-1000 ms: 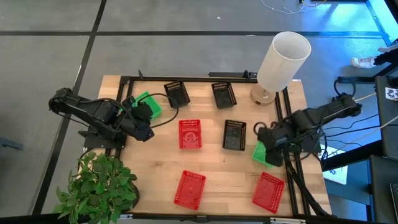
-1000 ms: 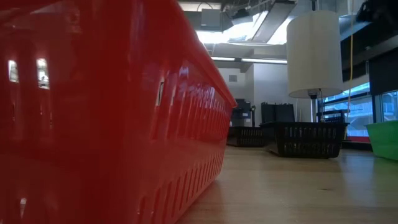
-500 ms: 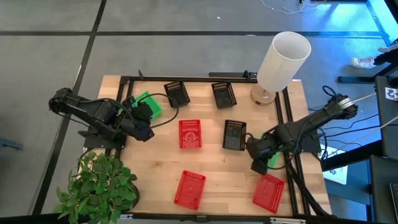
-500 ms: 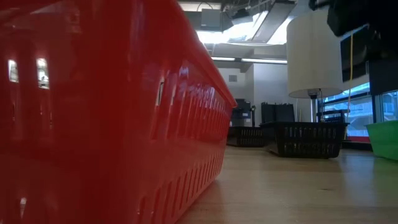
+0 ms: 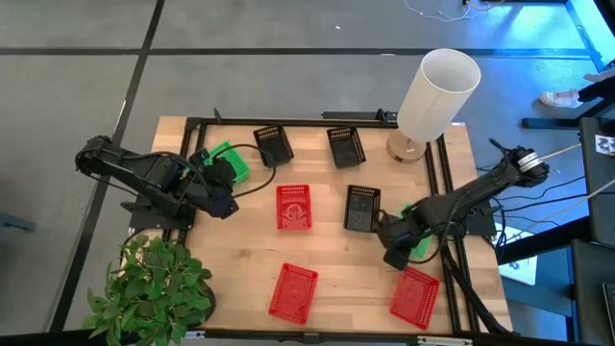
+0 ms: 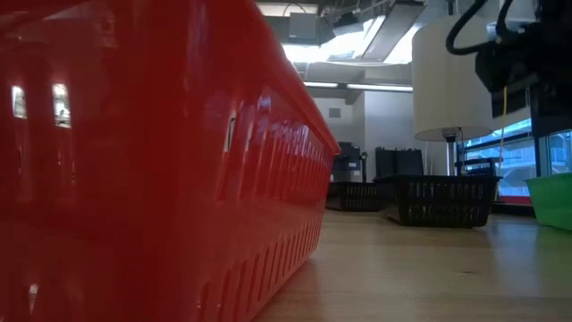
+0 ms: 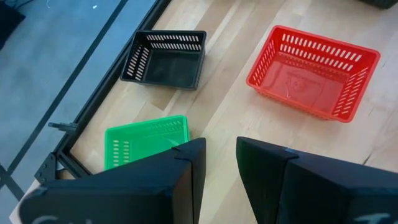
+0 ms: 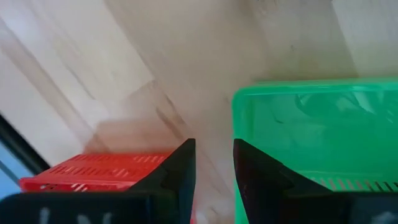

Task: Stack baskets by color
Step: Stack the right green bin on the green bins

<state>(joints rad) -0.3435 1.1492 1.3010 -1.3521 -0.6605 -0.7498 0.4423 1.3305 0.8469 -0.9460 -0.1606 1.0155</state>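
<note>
Several baskets sit on their bases on the wooden table: black ones (image 5: 273,144), (image 5: 346,146), (image 5: 362,209), red ones (image 5: 294,207), (image 5: 293,290), (image 5: 415,296), and a green one (image 5: 229,161) at the left. A second green basket (image 5: 417,244) lies at the right, partly under my right gripper (image 5: 395,256). That gripper points down, open, over the basket's left rim (image 8: 239,106), with a red basket (image 8: 93,171) beside it. My left gripper (image 7: 219,168) hangs open and empty above the table beside the left green basket (image 7: 146,140).
A tall white lamp shade (image 5: 437,91) stands at the far right corner. A potted plant (image 5: 154,288) fills the near left corner. A black frame (image 5: 288,122) borders the table. In the low view a red basket (image 6: 152,161) blocks most of the sight.
My right gripper has come down and toward the table's near and left edges, onto the right green basket's left side, rolling its wrist on the way. It stays open. The baskets have not moved.
</note>
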